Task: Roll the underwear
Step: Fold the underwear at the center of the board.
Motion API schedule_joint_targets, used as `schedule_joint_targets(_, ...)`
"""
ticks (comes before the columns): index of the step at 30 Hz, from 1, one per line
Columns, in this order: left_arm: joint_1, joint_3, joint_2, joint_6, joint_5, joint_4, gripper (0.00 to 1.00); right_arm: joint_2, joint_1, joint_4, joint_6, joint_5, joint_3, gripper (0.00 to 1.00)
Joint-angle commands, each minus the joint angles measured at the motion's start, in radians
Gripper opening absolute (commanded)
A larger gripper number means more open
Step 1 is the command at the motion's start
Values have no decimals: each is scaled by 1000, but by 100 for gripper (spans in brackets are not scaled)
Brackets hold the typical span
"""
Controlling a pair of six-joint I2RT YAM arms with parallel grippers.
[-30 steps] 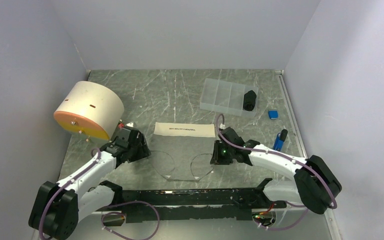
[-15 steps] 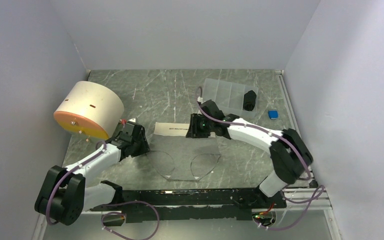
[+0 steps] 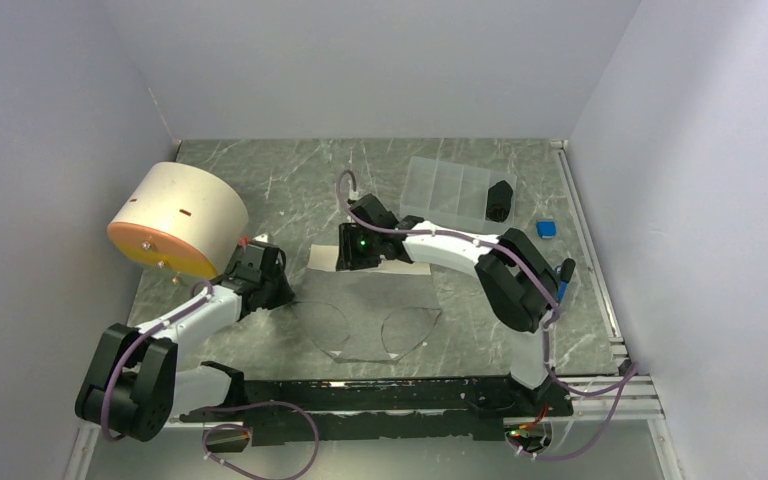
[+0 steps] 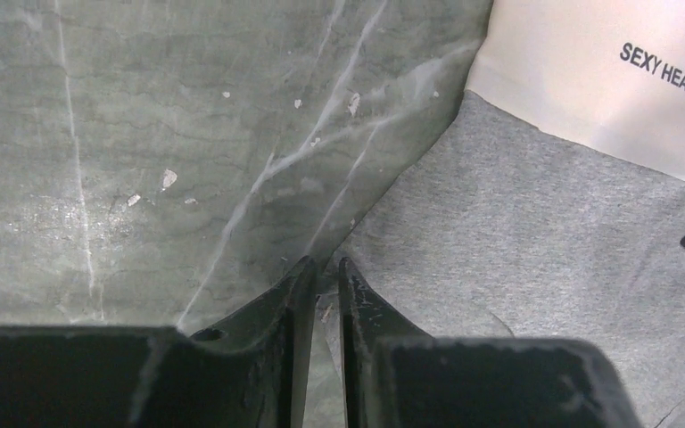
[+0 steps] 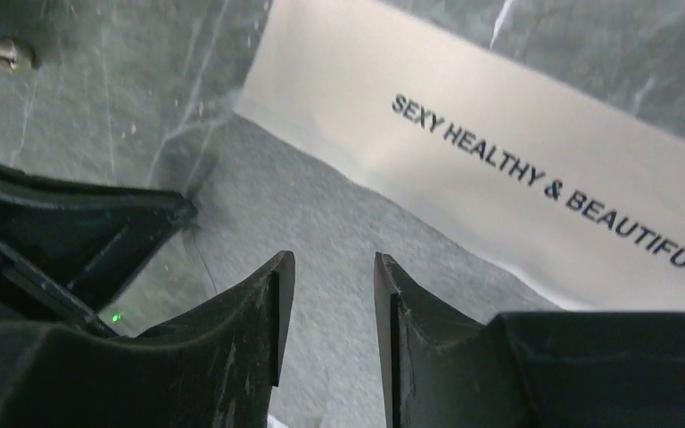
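Grey-green marbled tabletop (image 3: pixel 290 180), bearing grey underwear (image 4: pixel 535 241), sits between 3 pale walls (image 3: pixel 360 60).

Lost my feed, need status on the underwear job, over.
Left pincer nearly shut at left edge of underwear, grip unclear. Right pincer open beside waistband. Underwear flat, unrolled. Drum, tray well apart.

left claw (image 4: pixel 325 264): low, closed to a narrow slit | right claw (image 5: pixel 334 260): low, clearly parted

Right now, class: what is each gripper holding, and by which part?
Right gripper: nothing, open over the underwear. Left gripper: nearly shut at the underwear's side edge; whether it grips cannot be told.
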Motion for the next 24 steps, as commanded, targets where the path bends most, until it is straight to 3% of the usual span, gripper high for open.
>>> schedule_joint_targets(1, 12, -32, -9, 33, 28, 26, 19, 41, 32, -16, 1, 114, 110, 42)
schedule_joint_targets(7, 17, -42, -18, 35, 58, 38, 10, 146, 77, -91, 6, 233, 275, 46)
schedule_joint_targets(9, 19, -45, -25, 33, 59, 36, 15, 183, 87, -121, 1, 259, 337, 46)
schedule_joint_targets(11, 21, -52, -38, 28, 66, 39, 34, 219, 103, -155, -16, 311, 400, 46)
schedule_joint_targets(14, 22, -60, -63, 21, 61, 34, 43, 282, 120, -203, -38, 368, 514, 45)
schedule_joint_targets(24, 27, -84, -24, 20, 100, 74, 44, 465, 165, -354, -76, 503, 764, 45)
